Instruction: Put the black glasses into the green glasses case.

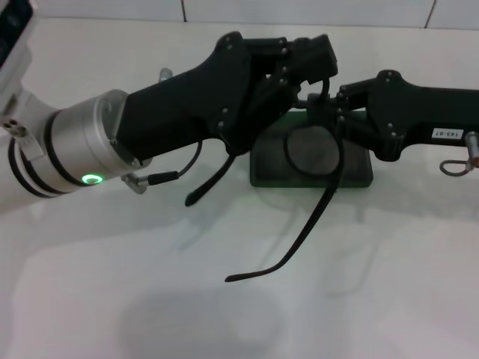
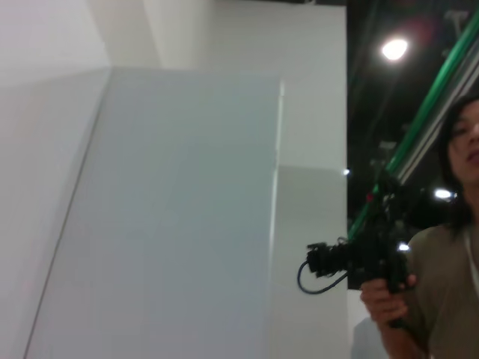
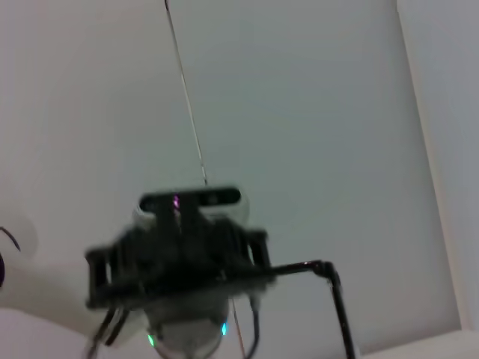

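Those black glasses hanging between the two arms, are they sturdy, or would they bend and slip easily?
The black glasses look light and delicate: the frame is thin. Their long temple arms hang unsupported and curve downward, so they probably flex or swing when moved. Held up above the green glasses case between the left tool and the right tool, they could twist if pulled unevenly.

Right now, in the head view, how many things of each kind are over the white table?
Thin-framed black glasses: 1
Dark green hard glasses case: 1
Black robot grippers: 2, left gripper and right gripper
Total: 4
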